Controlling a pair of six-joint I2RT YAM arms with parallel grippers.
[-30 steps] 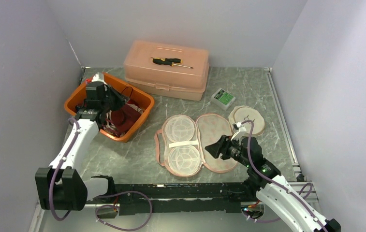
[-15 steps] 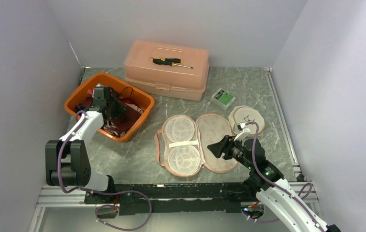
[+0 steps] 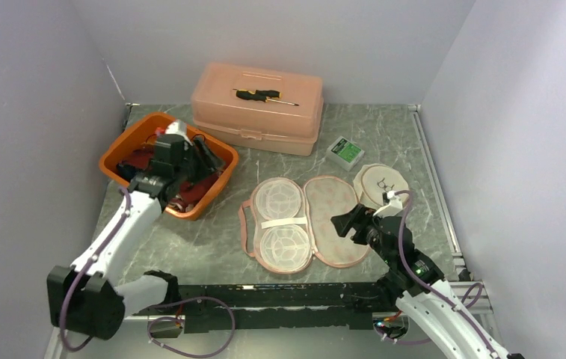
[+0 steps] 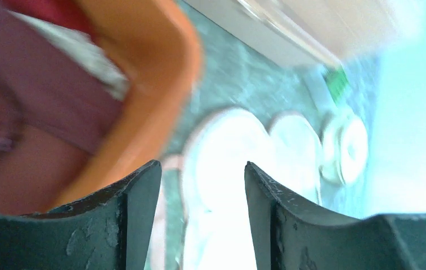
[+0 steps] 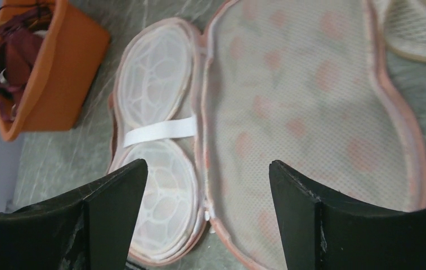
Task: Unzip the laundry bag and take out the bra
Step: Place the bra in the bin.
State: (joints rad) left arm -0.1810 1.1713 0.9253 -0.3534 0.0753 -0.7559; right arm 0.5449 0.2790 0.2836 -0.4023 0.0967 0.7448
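The laundry bag [image 3: 336, 221] lies unzipped and spread flat at mid table, its white ribbed cups [image 3: 283, 223] facing up on the left half. A dark red bra [image 3: 197, 193] lies in the orange bin [image 3: 115, 153], loose from both grippers. My left gripper [image 3: 194, 161] hangs open over the bin's right side with nothing between its fingers [image 4: 137, 191]. The blurred left wrist view shows the bin rim [image 4: 165, 73] and maroon cloth [image 4: 41, 84]. My right gripper [image 3: 343, 224] stands open and empty above the bag's mesh lid [image 5: 300, 112], near the hinge seam.
At the back stands a pink toolbox [image 3: 257, 108] with a screwdriver [image 3: 265, 95] on its lid. A small green-and-white box [image 3: 345, 152] sits behind the bag's right half, and a round mesh pouch [image 3: 381, 185] sits right of the bag. Walls close in on three sides.
My left gripper dipped into the bin while shut, then rose, shifted right and opened. The right gripper opened wider and drifted slightly right.
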